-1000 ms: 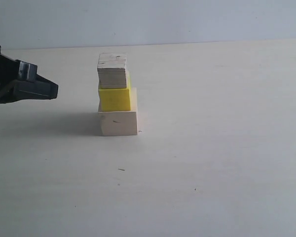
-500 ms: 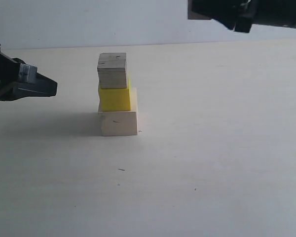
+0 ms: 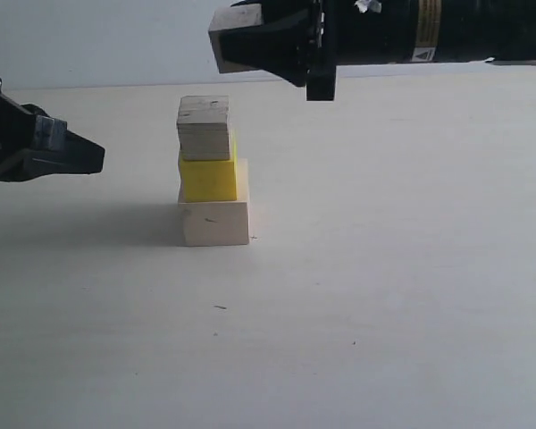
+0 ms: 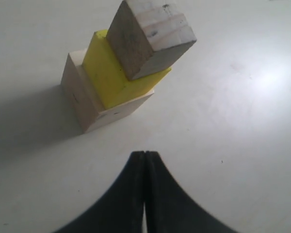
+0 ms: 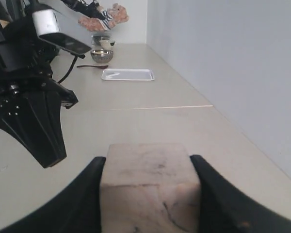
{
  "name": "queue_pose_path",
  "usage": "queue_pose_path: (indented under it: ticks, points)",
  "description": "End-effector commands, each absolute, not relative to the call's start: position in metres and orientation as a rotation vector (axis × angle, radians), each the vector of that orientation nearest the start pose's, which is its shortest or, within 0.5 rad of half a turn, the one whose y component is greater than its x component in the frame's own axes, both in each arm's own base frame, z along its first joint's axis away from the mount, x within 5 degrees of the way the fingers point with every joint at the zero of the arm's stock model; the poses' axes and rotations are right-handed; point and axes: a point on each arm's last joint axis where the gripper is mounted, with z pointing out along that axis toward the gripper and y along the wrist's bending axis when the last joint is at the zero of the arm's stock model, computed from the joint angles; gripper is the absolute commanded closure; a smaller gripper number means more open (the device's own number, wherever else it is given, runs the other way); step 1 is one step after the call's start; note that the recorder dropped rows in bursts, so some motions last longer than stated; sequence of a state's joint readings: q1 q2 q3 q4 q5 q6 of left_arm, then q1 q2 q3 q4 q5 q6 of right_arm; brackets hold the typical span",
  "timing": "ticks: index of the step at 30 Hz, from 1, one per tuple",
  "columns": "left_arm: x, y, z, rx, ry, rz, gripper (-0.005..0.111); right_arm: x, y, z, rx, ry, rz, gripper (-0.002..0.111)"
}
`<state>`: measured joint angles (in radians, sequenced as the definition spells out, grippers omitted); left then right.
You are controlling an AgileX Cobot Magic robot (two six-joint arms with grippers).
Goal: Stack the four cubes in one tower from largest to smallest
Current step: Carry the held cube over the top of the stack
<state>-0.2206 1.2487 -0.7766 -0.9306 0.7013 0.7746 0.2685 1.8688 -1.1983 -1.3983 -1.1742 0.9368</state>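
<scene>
While the right gripper (image 3: 257, 46) pinches the smallest pale wooden cube (image 5: 150, 182) above and to the right of the stack, we see the layered-plywood cube (image 3: 204, 130) atop the bright yellow cube (image 3: 208, 180) atop the large pale wooden cube (image 3: 214, 223). The left gripper (image 4: 144, 194), jaws pressed together, hovers to the stack's left.

Seen from my console: the large cube (image 3: 215, 222) is pale bare wood, matt, with small dark flecks. The yellow cube (image 3: 207, 180) looks smooth and evenly painted. The plywood cube (image 4: 157, 26) shows layered edge grain and a duller grey side. The smallest cube (image 5: 150, 184) is pale unfinished wood with dark streaks. The left pincer (image 4: 144, 154) and right pincer (image 5: 145, 162) look matt black plastic; the table (image 3: 384, 268) is pale and matt.
</scene>
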Motion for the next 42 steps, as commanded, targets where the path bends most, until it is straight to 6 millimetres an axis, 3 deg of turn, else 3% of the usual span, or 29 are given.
queue_pose_path:
  ticks: [1,11,21,29,42]
  points:
    - [0.222,-0.099,0.273,0.471,2.328,-0.784,0.107,0.350,0.187,0.242,-1.161,1.313,1.010,0.108]
    - [0.222,-0.099,0.274,0.470,2.329,-0.787,0.107,0.358,0.191,0.242,-1.150,1.236,1.051,0.108]
    - [0.222,-0.099,0.273,0.471,2.329,-0.789,0.107,0.381,0.203,0.233,-1.244,1.292,1.102,0.108]
    - [0.222,-0.099,0.273,0.483,2.326,-0.786,0.107,0.368,0.229,0.227,-1.328,1.231,1.121,0.108]
    - [0.222,-0.099,0.273,0.488,2.324,-0.783,0.107,0.367,0.230,0.227,-1.334,1.220,1.114,0.108]
